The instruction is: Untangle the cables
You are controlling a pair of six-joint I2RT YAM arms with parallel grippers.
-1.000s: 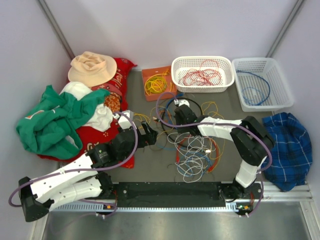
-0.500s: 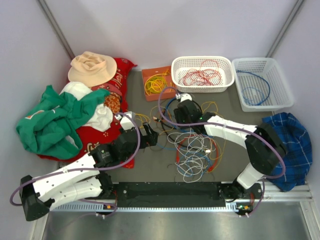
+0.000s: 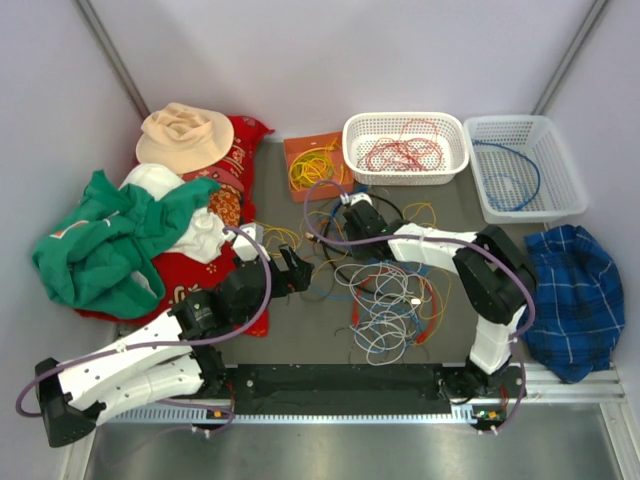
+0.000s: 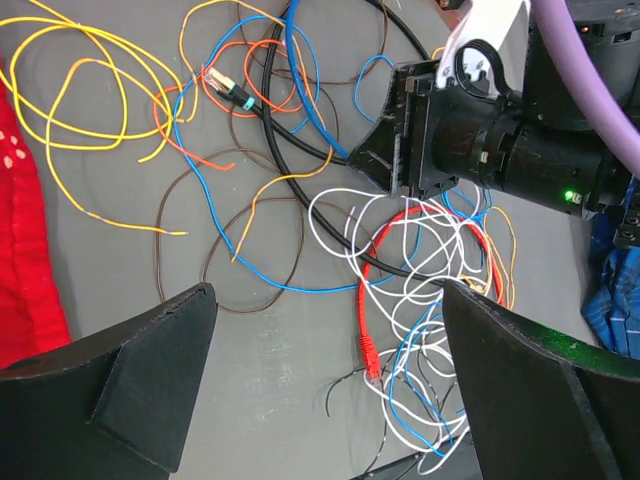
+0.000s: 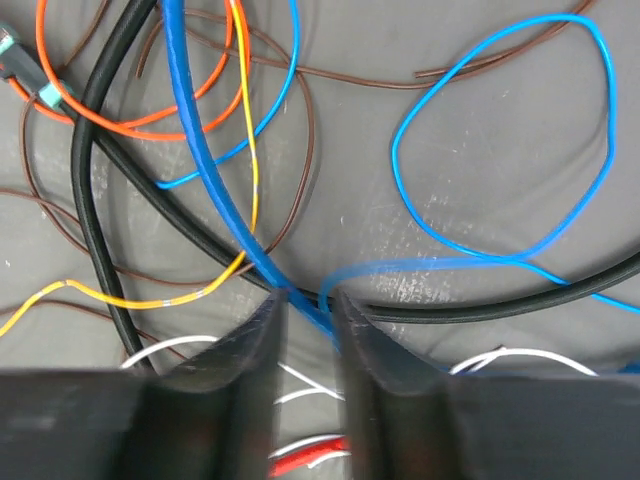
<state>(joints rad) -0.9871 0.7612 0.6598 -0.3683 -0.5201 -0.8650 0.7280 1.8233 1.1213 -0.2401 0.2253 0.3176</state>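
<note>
right pincer (image 5: 303, 335) nips the blue cable (image 5: 200, 150) at lower centre
likely to draw it from the tangle (image 3: 385, 300); left pincer (image 4: 325, 300) hangs wide open, free.

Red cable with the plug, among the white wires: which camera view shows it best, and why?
Left wrist view: the red cable shows large, loop and plug, among white wires. The top view shows it small; the right wrist view only a red sliver at its bottom edge.
</note>
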